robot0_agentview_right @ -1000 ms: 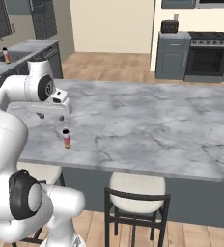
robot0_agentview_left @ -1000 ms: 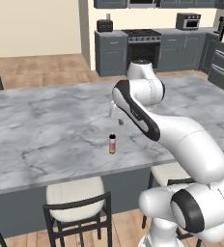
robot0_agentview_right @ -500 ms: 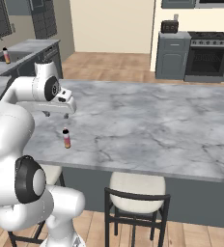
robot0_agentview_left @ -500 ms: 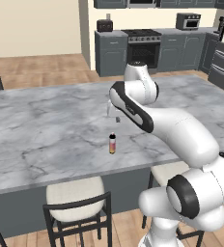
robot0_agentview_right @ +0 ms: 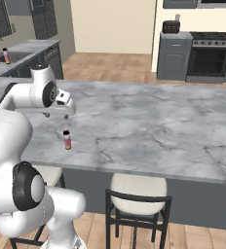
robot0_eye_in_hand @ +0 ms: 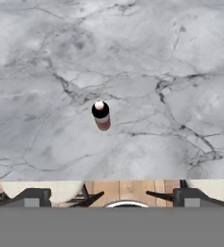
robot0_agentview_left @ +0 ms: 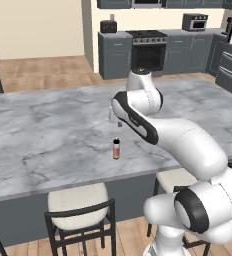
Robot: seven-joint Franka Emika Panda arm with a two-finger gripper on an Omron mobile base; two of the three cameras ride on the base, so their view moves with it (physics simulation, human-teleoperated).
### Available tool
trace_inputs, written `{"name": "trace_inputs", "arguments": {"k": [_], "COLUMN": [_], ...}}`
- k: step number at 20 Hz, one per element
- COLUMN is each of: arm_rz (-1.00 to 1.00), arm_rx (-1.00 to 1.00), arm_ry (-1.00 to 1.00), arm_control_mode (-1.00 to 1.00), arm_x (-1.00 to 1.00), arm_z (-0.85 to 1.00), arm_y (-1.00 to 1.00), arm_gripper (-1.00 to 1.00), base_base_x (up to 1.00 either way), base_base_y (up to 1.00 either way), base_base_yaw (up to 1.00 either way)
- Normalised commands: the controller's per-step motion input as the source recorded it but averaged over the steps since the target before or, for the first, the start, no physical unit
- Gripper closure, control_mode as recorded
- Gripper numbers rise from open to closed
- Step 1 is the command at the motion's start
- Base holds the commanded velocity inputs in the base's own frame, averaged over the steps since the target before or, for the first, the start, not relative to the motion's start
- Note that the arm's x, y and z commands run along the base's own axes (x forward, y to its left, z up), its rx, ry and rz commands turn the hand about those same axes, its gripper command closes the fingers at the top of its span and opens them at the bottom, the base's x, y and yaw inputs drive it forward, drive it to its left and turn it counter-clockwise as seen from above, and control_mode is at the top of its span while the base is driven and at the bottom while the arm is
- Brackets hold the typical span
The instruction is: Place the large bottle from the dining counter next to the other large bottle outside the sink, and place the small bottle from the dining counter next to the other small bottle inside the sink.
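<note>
Grey marble is stretching across the bench [robot0_agentview_left: 43,140], where one small bottle [robot0_agentview_left: 116,148] is standing upright, directly below the fingers [robot0_agentview_right: 58,115] and apart from them. Those fingers are hanging spread fully wide, gripping nothing. Judging by this, the task is about half done: no bottle is being carried now, and only the small bottle's placement is remaining. Two more bottles [robot0_agentview_right: 0,56] are standing far off by the sink counter.

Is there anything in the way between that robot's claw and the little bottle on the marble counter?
Nothing visible. The open gripper hangs above the small bottle, which stands alone on the bare marble counter.
</note>
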Motion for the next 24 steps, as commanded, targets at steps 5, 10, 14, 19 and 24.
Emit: {"name": "trace_inputs", "arguments": {"k": [5,10,14,19,24], "arm_rz": [0.00,0.00,0.00,0.01,0.04], "arm_rx": [0.00,0.00,0.01,0.03,0.03], "arm_ry": [-0.20,0.04,0.17,0.21,0.05], "arm_control_mode": [-1.00,-1.00,-1.00,-1.00,-1.00], "arm_x": [0.00,0.09,0.15,0.10,0.04], "arm_z": [-0.10,0.13,0.03,-0.03,-0.22], "arm_y": [0.03,0.00,0.00,0.00,0.00], "arm_gripper": [-1.00,-1.00,-1.00,-1.00,-1.00], "base_base_x": [0.00,0.00,0.00,0.00,0.00], "base_base_y": [0.00,0.00,0.00,0.00,0.00], "base_base_yaw": [0.00,0.00,0.00,0.00,0.00]}}
